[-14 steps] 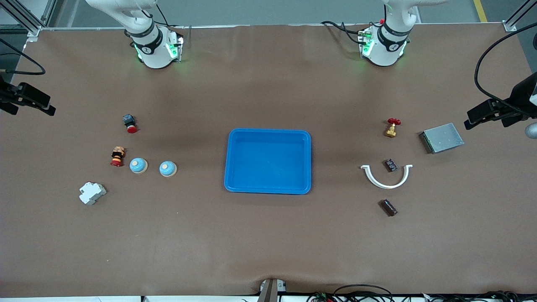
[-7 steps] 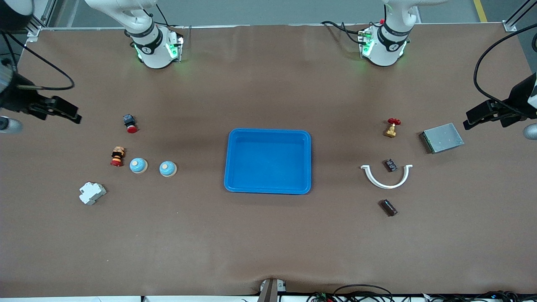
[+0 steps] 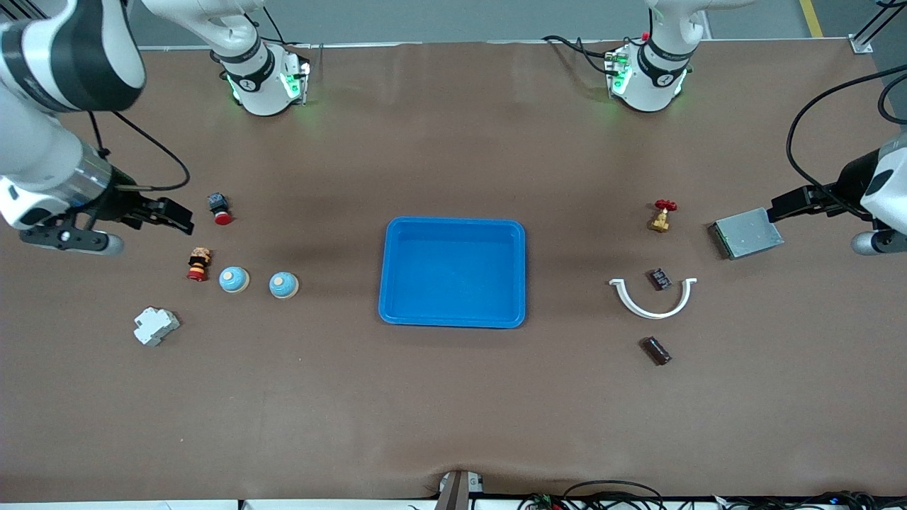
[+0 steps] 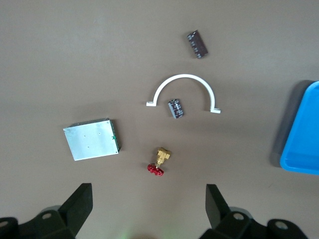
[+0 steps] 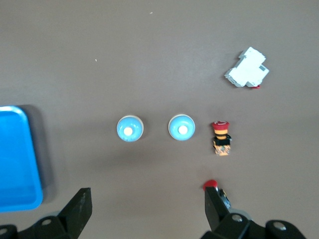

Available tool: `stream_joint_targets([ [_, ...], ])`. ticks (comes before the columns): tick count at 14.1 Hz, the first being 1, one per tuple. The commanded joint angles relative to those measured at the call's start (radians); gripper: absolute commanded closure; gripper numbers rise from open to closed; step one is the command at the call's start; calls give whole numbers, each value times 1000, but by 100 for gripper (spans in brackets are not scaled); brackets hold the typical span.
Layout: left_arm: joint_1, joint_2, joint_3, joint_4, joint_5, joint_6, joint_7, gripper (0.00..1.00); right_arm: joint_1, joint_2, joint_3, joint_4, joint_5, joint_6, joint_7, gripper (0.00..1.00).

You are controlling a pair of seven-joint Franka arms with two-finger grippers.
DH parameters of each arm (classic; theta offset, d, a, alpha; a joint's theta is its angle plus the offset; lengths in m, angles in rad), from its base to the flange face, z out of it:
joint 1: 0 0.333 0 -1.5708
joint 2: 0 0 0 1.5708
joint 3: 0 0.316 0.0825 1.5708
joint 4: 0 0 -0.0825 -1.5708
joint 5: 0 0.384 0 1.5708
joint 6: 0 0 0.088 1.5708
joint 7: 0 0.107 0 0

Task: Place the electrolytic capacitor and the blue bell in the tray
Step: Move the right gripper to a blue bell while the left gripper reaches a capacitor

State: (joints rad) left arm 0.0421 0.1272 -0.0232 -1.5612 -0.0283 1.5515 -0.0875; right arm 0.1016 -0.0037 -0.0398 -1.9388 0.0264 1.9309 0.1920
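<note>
The bright-blue tray (image 3: 453,273) lies in the middle of the table with nothing in it. Two blue bells (image 3: 234,279) (image 3: 283,285) sit side by side toward the right arm's end, also visible in the right wrist view (image 5: 182,127) (image 5: 130,128). A dark cylindrical electrolytic capacitor (image 3: 655,350) (image 4: 197,44) lies toward the left arm's end. A smaller dark one (image 3: 660,278) sits inside a white arc. My right gripper (image 3: 178,216) (image 5: 147,206) hangs open over the table beside a red push button. My left gripper (image 3: 778,200) (image 4: 148,204) hangs open above a grey metal box.
Near the bells are a red push button (image 3: 220,207), a red-and-orange stop button (image 3: 199,263) and a white breaker (image 3: 155,325). At the left arm's end lie a red-handled brass valve (image 3: 661,214), a white half-ring clamp (image 3: 652,301) and the grey metal box (image 3: 747,232).
Both arms have swung in from the table's ends. The right gripper has come close to the red push button and the left gripper over the metal box. Nothing on the table moved.
</note>
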Motion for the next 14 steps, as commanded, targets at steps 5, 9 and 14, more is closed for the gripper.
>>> stream_joint_targets([
  [5,8,-116,-11,-377,-5,310,-4,0,67,57,-3,-206,3,319,145,0],
  [9,1,-107,-15,-462,-5,389,-60,0,90,181,-3,-230,3,494,194,0],
  [14,-1,-87,-70,-586,-4,573,-208,0,109,347,-3,-227,3,681,231,0],
])
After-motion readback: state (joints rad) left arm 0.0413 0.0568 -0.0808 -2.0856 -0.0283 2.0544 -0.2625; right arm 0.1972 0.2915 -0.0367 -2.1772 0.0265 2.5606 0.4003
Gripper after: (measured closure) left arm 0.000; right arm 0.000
